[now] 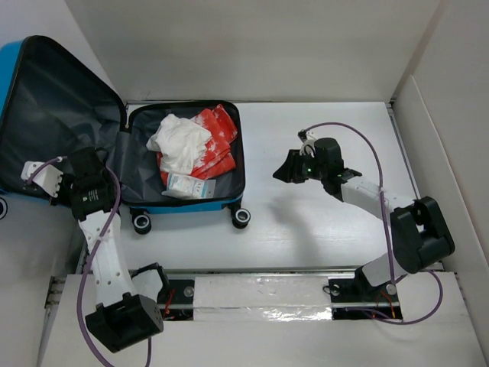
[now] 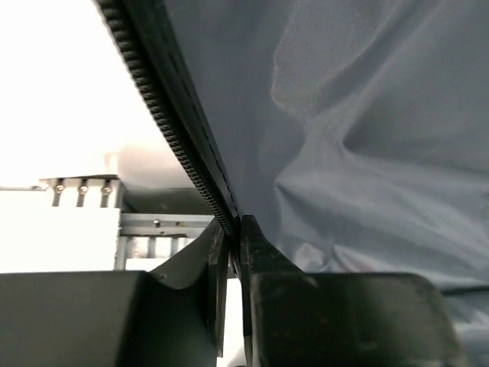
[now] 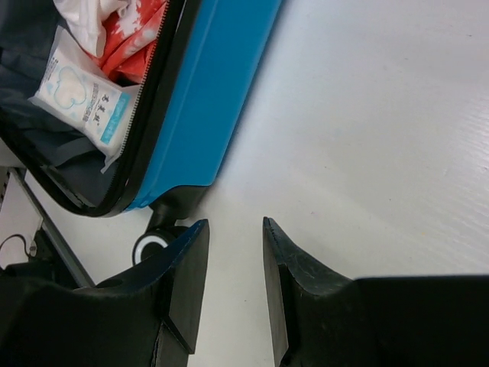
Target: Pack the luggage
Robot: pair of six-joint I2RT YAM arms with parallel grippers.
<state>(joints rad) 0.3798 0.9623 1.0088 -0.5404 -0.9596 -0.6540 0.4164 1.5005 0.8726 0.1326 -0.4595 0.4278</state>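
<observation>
Left gripper (image 2: 235,243): clamped shut on the zipper edge (image 2: 177,149) of the lid (image 1: 53,99). Right gripper (image 3: 234,225): held part open, empty, above the table (image 1: 321,229). Luggage (image 1: 141,164): laid open at far left, filled. Step judged: lid closing; lid to be swung over.

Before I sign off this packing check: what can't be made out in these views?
- Top view: the luggage lid runs off the left edge; its outer side faces away.
- Top view: anything under the white cloth and red packets is covered.
- Left wrist: lining fills the right half of the view, the left gripper pinched on the rim; contents hidden.
- Right wrist: print on the white pack is too small to read.
</observation>
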